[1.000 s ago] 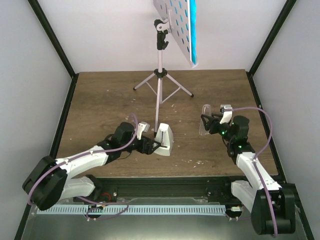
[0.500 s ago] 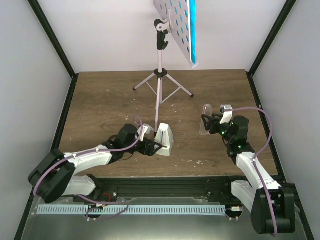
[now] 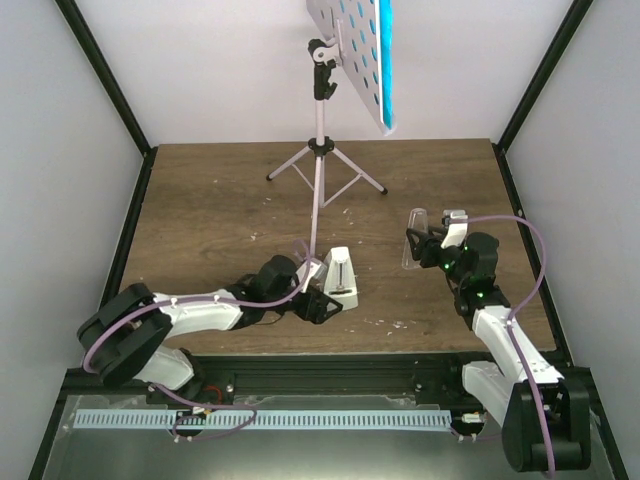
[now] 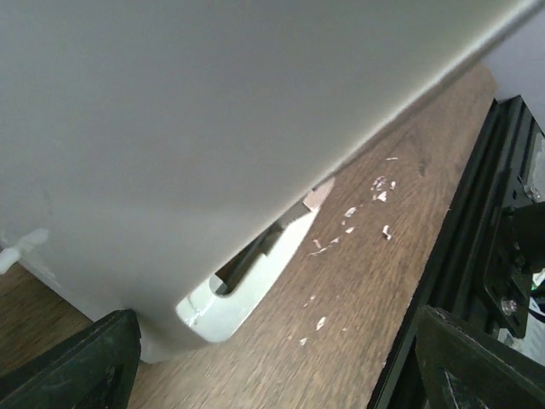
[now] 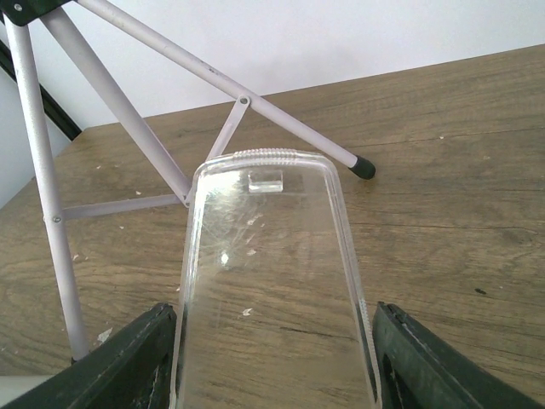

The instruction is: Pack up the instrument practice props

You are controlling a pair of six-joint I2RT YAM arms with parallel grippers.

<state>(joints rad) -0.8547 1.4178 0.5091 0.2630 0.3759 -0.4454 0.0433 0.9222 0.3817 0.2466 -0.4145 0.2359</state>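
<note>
White metronome (image 3: 340, 276) stands tilted near the desk's (image 3: 200, 200) front centre, beside the wide-set left hand (image 3: 322, 288). To the right, the right hand (image 3: 424, 243) clamps a clear cover (image 3: 411, 240). The music stand's (image 3: 320, 150) front leg ends just beside the metronome; a teal booklet (image 3: 385, 60) rests up top.

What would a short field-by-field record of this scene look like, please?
Left gripper: jaws wide beside the white metronome, low over the table; not gripping it
Right gripper: shut on a clear cover
Music stand: upright at the back, tripod legs spread
Booklet: teal, resting on the stand's desk
</note>
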